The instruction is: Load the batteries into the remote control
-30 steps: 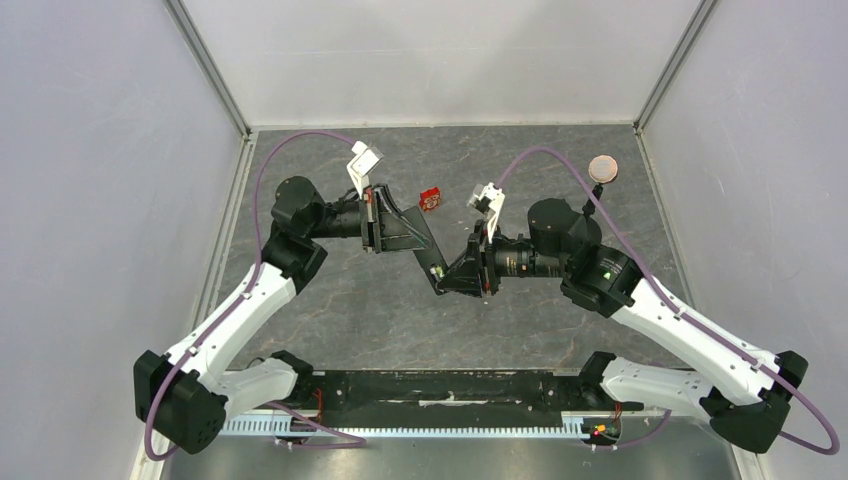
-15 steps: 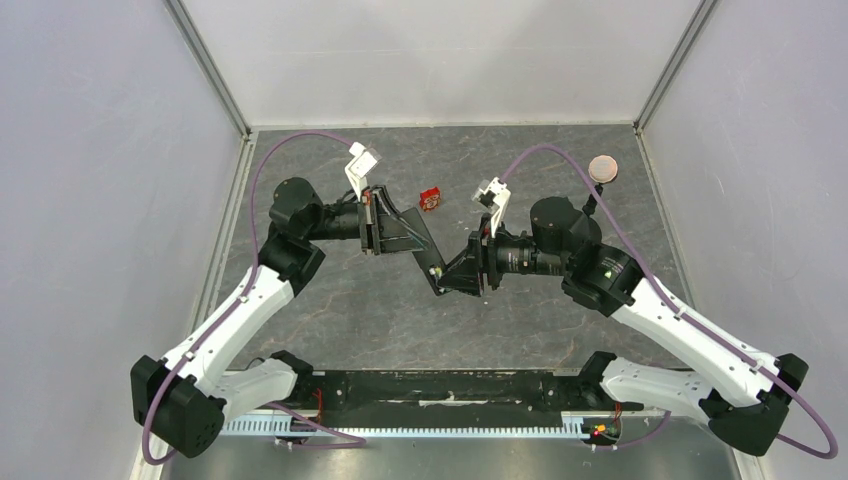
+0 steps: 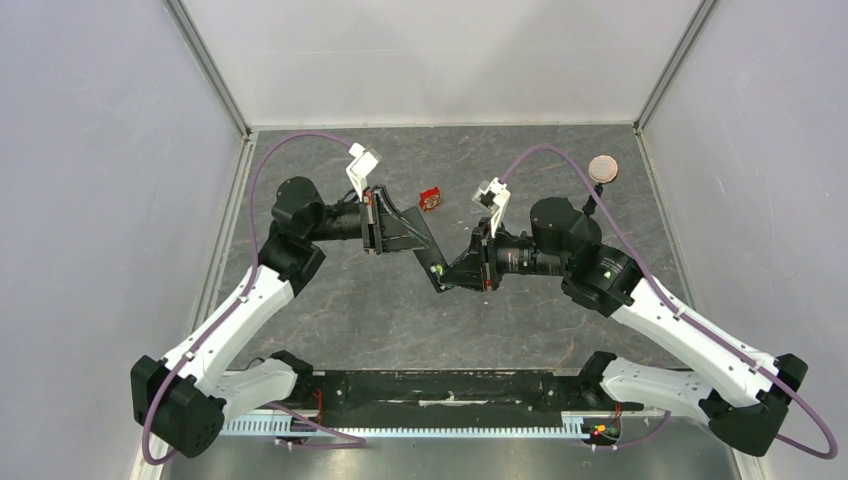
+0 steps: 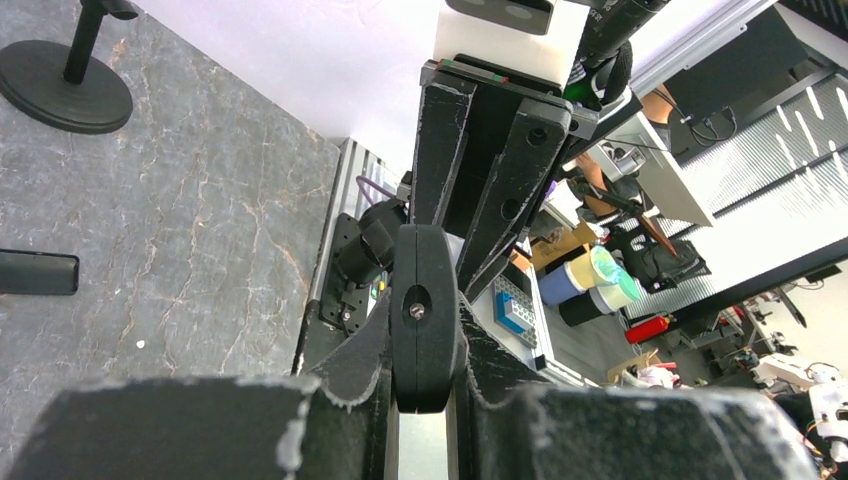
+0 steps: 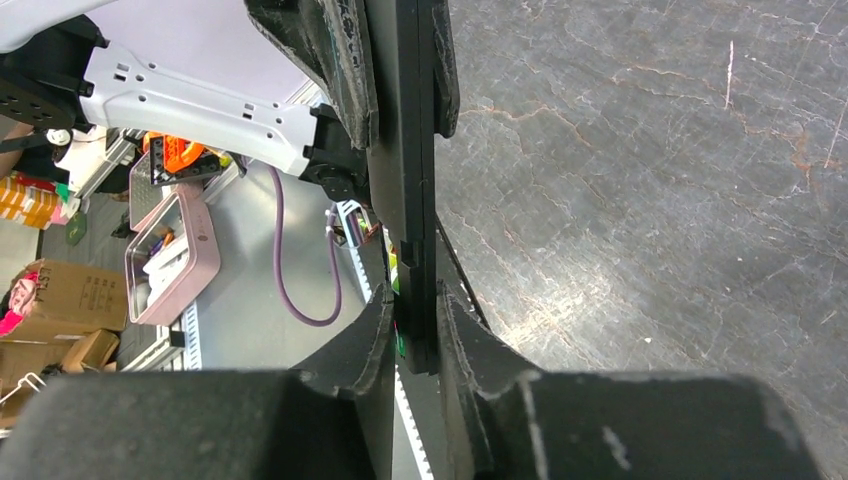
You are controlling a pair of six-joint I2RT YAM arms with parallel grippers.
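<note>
The remote control (image 3: 433,262) hangs above the table's middle, held between both arms. My left gripper (image 3: 427,249) is shut on one rounded end of the remote control (image 4: 424,300), which the left wrist view shows end-on between the left gripper (image 4: 425,345) fingers. My right gripper (image 3: 447,278) is shut on the other end. In the right wrist view the remote control (image 5: 412,180) runs edge-on through the right gripper (image 5: 415,310). A sliver of the green battery (image 5: 399,342) shows on the bar's side by the left finger, and as a green speck (image 3: 436,270) from above.
A small red-and-white box (image 3: 430,199) lies on the table behind the grippers. A black stand with a tan disc (image 3: 601,167) is at the back right, its round base (image 4: 65,90) in the left wrist view. A flat black piece (image 4: 35,272) lies on the table.
The right gripper's jaws are a little closer together on the remote; its wrist shifted slightly right. The left arm has stayed put, still holding.
</note>
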